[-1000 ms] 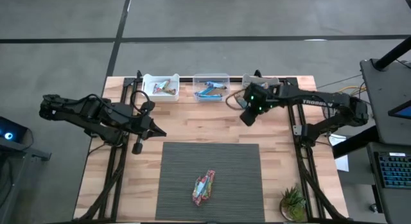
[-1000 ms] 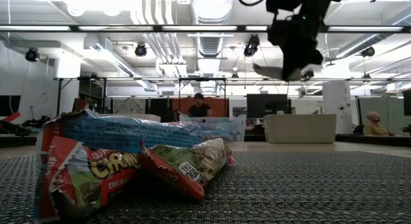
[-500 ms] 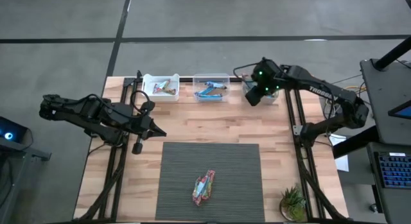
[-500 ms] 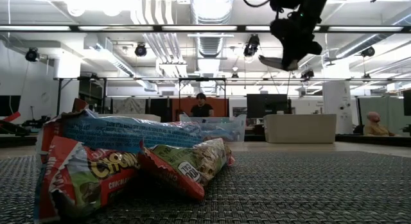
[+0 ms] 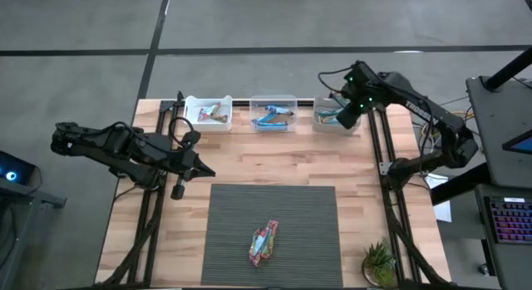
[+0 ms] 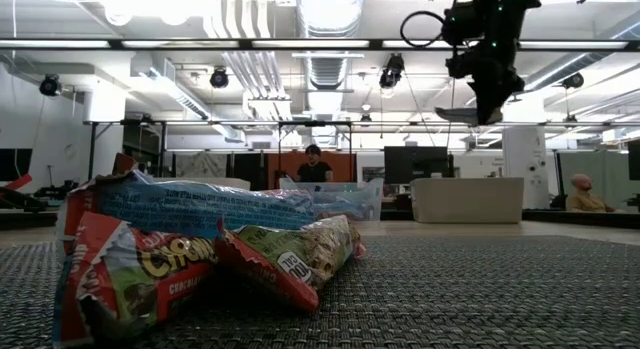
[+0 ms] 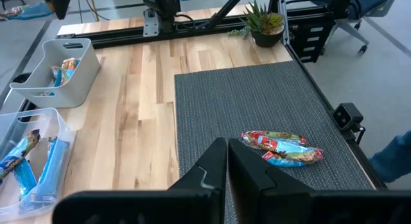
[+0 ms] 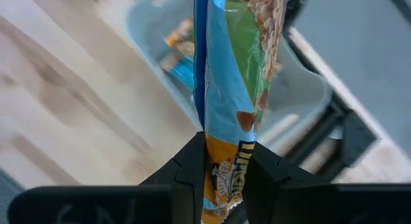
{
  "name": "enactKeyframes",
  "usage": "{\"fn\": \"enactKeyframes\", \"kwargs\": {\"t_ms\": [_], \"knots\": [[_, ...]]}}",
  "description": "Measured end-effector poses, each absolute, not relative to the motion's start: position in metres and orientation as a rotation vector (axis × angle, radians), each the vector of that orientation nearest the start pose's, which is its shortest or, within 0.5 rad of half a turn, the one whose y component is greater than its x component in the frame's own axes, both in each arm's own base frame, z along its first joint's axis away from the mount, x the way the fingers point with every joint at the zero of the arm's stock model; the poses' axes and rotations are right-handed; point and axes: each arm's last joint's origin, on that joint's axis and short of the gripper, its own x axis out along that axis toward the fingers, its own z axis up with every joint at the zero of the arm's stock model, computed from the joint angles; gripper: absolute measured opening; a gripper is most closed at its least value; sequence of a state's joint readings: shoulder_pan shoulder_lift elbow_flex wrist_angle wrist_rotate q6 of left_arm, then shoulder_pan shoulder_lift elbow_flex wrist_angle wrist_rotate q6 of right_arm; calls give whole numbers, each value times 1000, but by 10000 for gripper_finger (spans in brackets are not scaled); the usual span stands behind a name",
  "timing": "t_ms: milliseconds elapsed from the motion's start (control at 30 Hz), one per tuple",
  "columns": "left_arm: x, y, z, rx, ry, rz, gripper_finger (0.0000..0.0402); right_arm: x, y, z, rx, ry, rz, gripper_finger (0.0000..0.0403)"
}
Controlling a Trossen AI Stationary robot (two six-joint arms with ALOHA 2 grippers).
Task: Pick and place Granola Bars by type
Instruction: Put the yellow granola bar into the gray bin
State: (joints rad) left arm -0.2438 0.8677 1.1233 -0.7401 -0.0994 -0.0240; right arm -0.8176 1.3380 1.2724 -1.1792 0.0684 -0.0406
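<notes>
Fingers of the right gripper [image 8: 221,161] are pinching one granola bar [image 8: 234,70] by its end, closed only as far as the wrapper lets them, and the bar is hanging out ahead of them over the rightmost bin [image 5: 331,125] at the back of the tabletop [image 5: 249,169]. The left gripper [image 5: 202,170] is waiting with its fingers pressed fully together and nothing between them, just off the back left corner of the dark mat [image 5: 303,232].

Sorting is looking well advanced, by my reading. Bars are already lying in all three bins: the white left bin [image 5: 189,113], the clear middle bin [image 5: 287,99] with its blue wrappers, and the rightmost one below the held bar. What is left is a small heap of bars [image 5: 264,242] lying on the mat, near its front edge; the low view suggests three or so, though I cannot count them surely. So one drop seems to be pending, then that heap.

The held bar is showing a glossy wrapper in light blue and green with an orange band near the fingers and a grainy oat picture along one edge; it is looking slim and slightly crinkled.
</notes>
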Motion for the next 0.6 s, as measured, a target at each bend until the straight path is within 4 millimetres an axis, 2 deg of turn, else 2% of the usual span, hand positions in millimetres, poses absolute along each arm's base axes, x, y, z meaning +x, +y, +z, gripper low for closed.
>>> {"fn": "enactKeyframes", "kwargs": {"t_ms": [167,367,600], "knots": [[153,-35,380,55,480,-135,0,152,-181,312,346,1276,-722,66],[155,-35,380,54,477,-130,0,153,-182,311,268,1302,-662,66],[161,-37,376,57,501,-129,0,162,-195,294,260,1393,-633,66]]}}
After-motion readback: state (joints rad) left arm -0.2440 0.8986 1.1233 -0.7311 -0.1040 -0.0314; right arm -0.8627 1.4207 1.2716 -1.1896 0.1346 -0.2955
